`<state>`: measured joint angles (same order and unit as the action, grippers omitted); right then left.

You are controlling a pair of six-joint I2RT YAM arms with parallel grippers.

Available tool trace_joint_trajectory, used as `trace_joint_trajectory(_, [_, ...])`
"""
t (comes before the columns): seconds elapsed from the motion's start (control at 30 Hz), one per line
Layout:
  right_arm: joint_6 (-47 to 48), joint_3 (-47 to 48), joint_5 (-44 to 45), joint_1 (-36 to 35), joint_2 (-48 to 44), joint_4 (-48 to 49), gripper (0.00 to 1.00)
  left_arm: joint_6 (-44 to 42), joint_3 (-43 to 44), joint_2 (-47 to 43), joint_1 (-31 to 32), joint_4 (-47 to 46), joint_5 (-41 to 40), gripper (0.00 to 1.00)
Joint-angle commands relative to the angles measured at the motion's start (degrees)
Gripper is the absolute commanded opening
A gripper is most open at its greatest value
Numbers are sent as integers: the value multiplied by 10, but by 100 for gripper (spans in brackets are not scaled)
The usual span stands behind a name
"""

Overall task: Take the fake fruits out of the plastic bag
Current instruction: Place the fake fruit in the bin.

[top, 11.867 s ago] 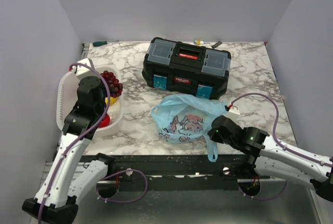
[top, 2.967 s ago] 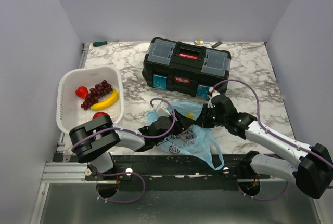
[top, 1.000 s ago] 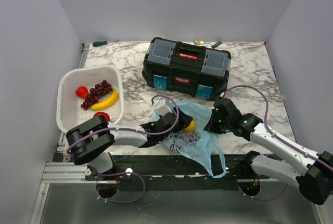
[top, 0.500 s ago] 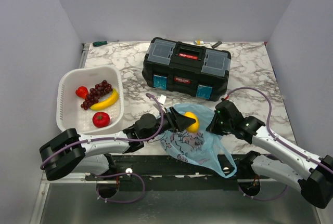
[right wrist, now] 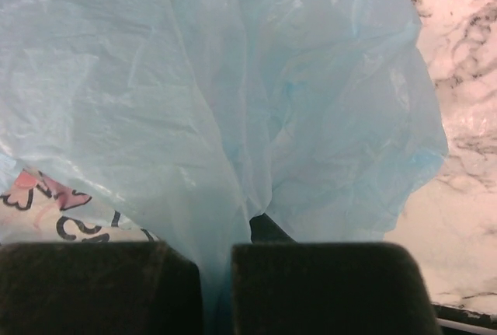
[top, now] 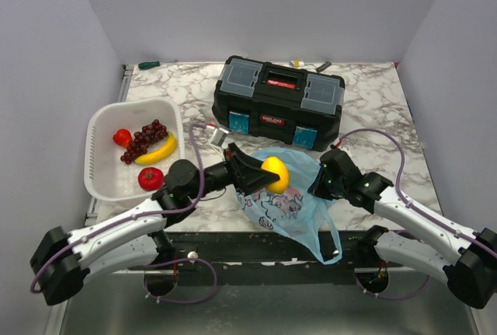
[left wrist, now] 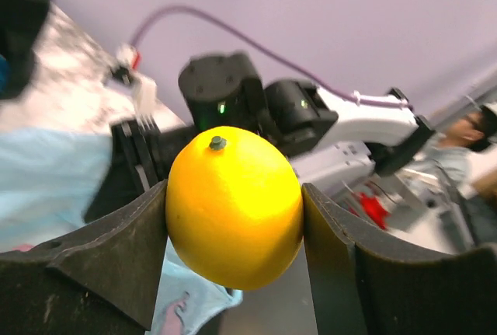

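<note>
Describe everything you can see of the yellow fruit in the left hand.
The yellow fruit is round to slightly oval, glossy and smooth like plastic, orange-yellow with a small dark green stem nub at one end. The left hand is shut on it, its two dark fingers pressing opposite sides. It is held over the light-blue plastic bag.

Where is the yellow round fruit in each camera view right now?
Top external: the yellow round fruit is near centre, in the left fingers, at the upper-left edge of the light-blue plastic bag.
Left wrist: dead centre, clamped between both fingers.
Right wrist: not in it.
Shared landmark: that bag, in all three.
</note>
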<state>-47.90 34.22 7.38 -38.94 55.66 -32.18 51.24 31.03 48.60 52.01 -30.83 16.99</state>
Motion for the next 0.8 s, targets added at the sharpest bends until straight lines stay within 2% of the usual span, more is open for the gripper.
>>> trace_joint_trajectory(0.0, [54,37,0,-3,46,34,1,-168,59,-85,-45,329,-163,27])
trace_joint_trajectory(0.13, [86,59,-36,-4,80,61,4,-190,64,-153,-131,432,-255,28])
trace_joint_trajectory(0.23, [102,73,-60,-6,105,80,6,-190,70,-188,-172,495,-350,25])
trace_joint_trajectory(0.37, [117,100,-20,-8,129,53,11,-178,77,-209,-209,546,-451,17])
trace_joint_trajectory(0.43, [124,110,18,-7,129,33,19,-176,83,-206,-228,562,-478,14])
trace_joint_trajectory(0.63, [128,145,89,-7,109,-32,55,-143,111,-152,-308,611,-504,7])
trace_joint_trajectory(0.77, [129,147,96,-8,60,-37,66,-76,99,-130,-415,618,-459,6])
